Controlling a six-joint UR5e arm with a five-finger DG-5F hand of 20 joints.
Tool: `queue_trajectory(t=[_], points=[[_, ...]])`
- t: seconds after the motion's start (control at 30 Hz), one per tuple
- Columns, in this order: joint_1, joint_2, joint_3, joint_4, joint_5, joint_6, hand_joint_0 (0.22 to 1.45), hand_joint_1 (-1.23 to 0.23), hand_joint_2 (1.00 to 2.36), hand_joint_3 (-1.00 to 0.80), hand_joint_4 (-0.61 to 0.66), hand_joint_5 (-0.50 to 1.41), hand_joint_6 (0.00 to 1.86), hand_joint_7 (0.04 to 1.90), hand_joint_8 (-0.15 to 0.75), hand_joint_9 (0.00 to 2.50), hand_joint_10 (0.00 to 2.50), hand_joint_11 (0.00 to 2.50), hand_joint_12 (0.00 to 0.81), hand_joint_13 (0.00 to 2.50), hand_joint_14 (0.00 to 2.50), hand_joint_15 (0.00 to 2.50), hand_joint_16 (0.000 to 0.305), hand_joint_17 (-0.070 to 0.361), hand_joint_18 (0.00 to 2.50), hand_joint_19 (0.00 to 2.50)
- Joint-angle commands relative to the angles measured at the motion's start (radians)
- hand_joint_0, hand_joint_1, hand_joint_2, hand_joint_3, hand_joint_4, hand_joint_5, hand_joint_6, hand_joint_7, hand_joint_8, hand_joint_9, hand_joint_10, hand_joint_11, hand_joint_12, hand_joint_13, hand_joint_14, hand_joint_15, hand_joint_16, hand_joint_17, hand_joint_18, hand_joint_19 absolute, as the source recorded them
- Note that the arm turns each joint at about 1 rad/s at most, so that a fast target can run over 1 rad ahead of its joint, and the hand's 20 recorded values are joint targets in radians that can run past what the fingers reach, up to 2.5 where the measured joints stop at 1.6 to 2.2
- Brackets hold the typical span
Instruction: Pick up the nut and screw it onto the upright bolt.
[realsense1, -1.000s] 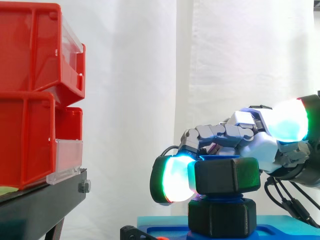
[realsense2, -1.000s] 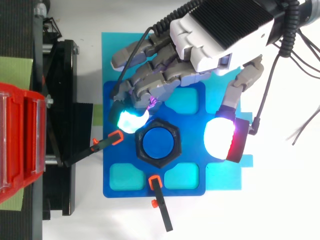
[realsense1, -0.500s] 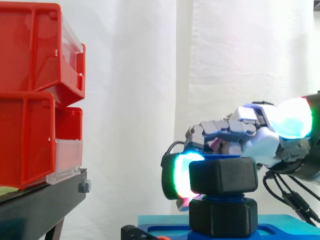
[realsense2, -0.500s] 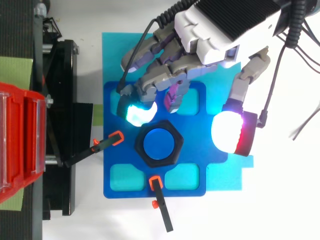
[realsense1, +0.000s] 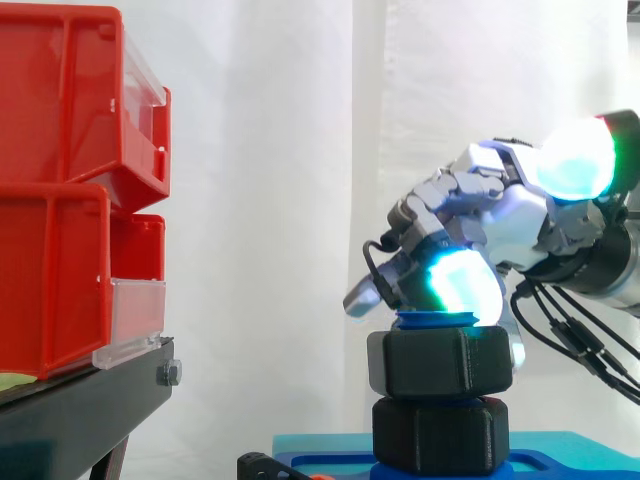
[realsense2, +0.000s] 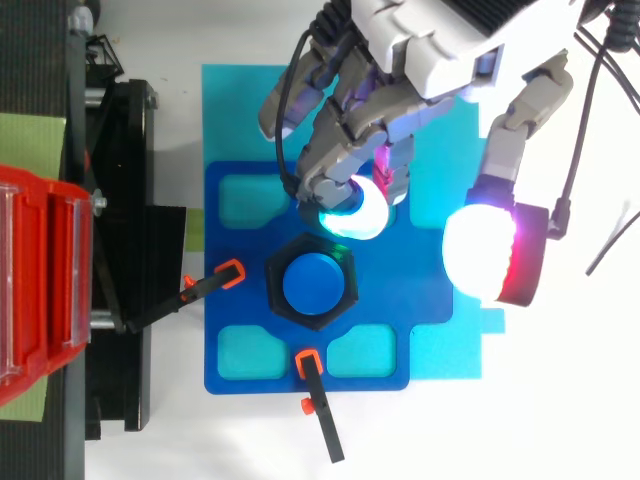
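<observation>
The black hexagonal nut (realsense1: 440, 362) sits threaded on the upright blue bolt (realsense1: 437, 319), just above a second black hexagonal piece (realsense1: 440, 435) at the bolt's foot. From above, the nut (realsense2: 276, 296) rings the bolt's blue top (realsense2: 317, 284). My hand (realsense1: 510, 220) hovers above and behind the nut, off it. One glowing cyan fingertip (realsense2: 350, 208) hangs just past the nut's far edge. The thumb's white pad (realsense2: 490, 255) is spread well off to the right. The hand (realsense2: 440, 40) is open and holds nothing.
The bolt stands on a blue fixture plate (realsense2: 240, 330) on a cyan mat (realsense2: 240, 100). Two orange-tipped black clamps (realsense2: 215, 285) (realsense2: 315, 385) hold the plate. Red bins (realsense1: 70, 200) on a black stand (realsense1: 90, 410) are at the left.
The fingertip left the nut's left side as the hand rose and swung back and right. The nut has turned slightly and sits lower on the bolt.
</observation>
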Motion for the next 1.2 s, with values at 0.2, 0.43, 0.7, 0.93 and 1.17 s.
queue_trajectory(t=[0.2,0.43,0.7,0.93,1.17], points=[[0.004,0.000,0.043,0.002,-0.005,0.002,0.47,-0.19,1.00,-0.50,0.28,-0.03,0.50,1.03,0.269,1.34,0.00,0.04,0.223,0.86,0.00,0.00,0.017,0.039,0.52,0.00],[0.015,-0.002,0.038,0.112,-0.011,0.038,0.46,-0.20,1.00,-0.50,0.26,-0.10,0.50,0.78,0.257,1.10,0.00,0.00,0.255,0.72,0.00,0.00,0.023,0.053,0.42,0.00],[0.050,-0.002,-0.061,0.287,0.030,0.127,0.44,-0.21,1.00,-0.50,0.17,-0.17,0.50,0.60,0.219,0.58,0.00,0.00,0.292,0.33,0.00,0.00,0.031,0.069,0.01,0.00],[0.070,-0.009,-0.115,0.345,0.095,0.131,0.42,-0.17,1.00,-0.50,0.11,-0.21,0.50,0.56,0.191,0.24,0.00,0.00,0.308,0.04,0.00,0.00,0.037,0.084,0.00,0.00],[0.062,-0.046,-0.084,0.341,0.101,0.136,0.42,-0.16,1.00,-0.50,0.11,-0.21,0.50,0.55,0.179,0.16,0.00,0.00,0.308,0.00,0.00,0.00,0.039,0.087,0.00,0.00]])
